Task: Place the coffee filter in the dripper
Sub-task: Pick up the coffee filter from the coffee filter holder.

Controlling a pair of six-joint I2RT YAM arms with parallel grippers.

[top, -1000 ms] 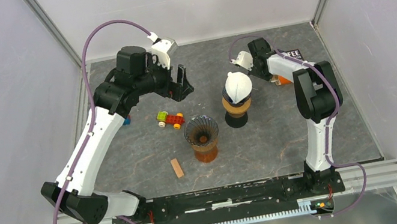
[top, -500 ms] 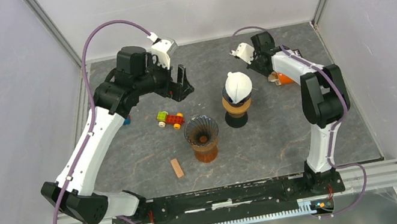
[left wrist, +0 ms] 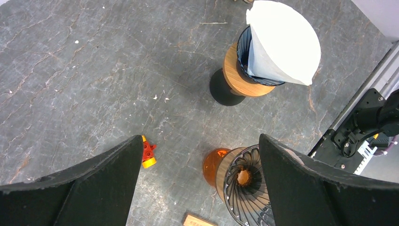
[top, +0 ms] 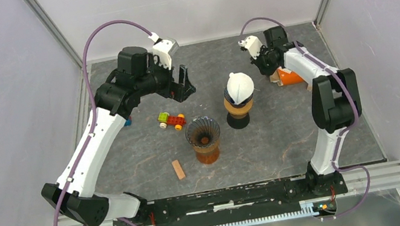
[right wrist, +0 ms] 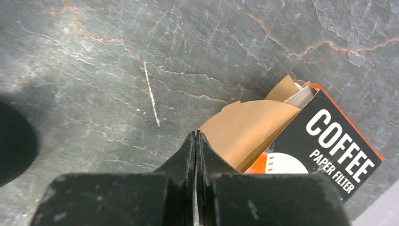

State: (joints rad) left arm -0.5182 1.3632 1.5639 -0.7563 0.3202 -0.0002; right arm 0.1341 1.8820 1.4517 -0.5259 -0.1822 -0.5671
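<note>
White paper filter (top: pixel 239 87) sits in the dark dripper (top: pixel 238 105) at top-view centre. Placement looks done; seating unconfirmed. Left gripper (top: pixel 180 90) is spread and empty to its left. Right gripper (top: pixel 266 66) hangs over the filter box (top: pixel 291 77), upper right.

Left wrist: filter leans toward frame right, overhanging the rim. Open table around the stand; amber glass cone (left wrist: pixel 242 176) near, lower centre.

Right wrist: fingers pressed together, nothing between; box just beside.
</note>
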